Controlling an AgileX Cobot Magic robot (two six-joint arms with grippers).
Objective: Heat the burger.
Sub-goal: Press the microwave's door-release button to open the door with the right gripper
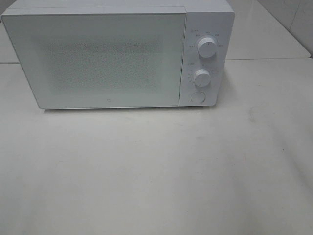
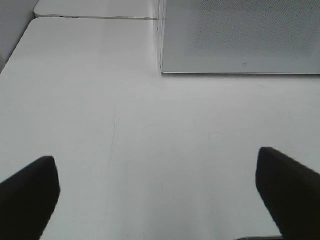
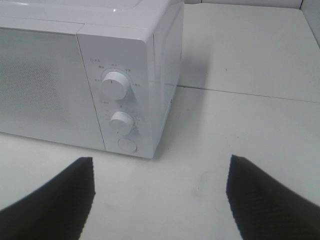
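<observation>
White table (image 1: pixel 156 171) w/ closed microwave (image 1: pixel 98 58); L gripper (image 2: pixel 156 160) & R gripper (image 3: pixel 161 161) both wide open, empty.

White boxy microwave oven (image 1: pixel 117 54) sitting at back of pale matte tabletop (image 1: pixel 156 176), front facing camera. Wide door with speckled grey-white window (image 1: pixel 98 61) sitting flush with casing, closed. Narrow control panel (image 1: pixel 213 29) occupying oven's right end. Large round white upper knob (image 1: pixel 207 47) sitting above smaller round white lower knob (image 1: pixel 201 77). Flat round white button (image 1: pixel 197 97) lying beneath both. Faint markings ringing knobs, too small to read. Second pale surface (image 1: pixel 264 34) showing behind, seam dividing the two.
</observation>
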